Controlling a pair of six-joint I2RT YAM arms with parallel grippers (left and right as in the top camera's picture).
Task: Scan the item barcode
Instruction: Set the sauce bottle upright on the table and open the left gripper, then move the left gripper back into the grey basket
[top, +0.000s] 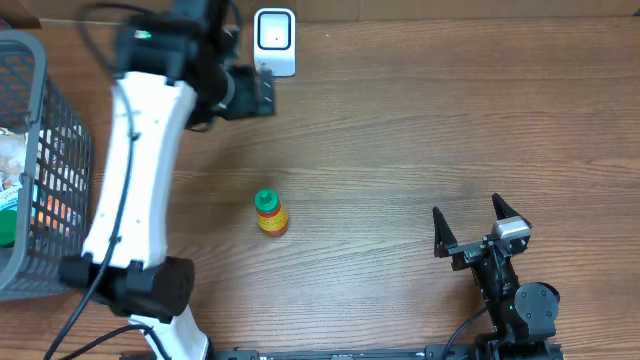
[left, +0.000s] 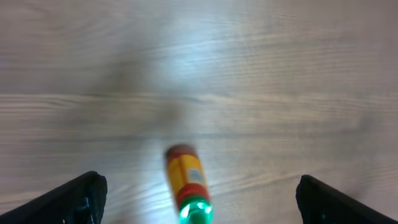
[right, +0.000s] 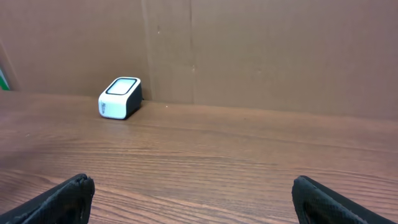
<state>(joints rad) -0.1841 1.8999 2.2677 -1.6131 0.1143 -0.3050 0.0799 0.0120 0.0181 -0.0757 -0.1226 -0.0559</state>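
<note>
Matt wood-grain table, glossy white plastic scanner, dark mesh basket.

The bottle is orange and red with a green cap (quite bright). The scanner is white with a dark rim, the table brown wood grain, the basket grey mesh.

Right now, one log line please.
left pincer open, empty | right pincer open, empty | small orange bottle, green cap, ungripped on wooden table | white boxy scanner at back

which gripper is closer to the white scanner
The left gripper, up at the far edge just beside the white scanner; the right gripper sits at the near right, well away.
</note>
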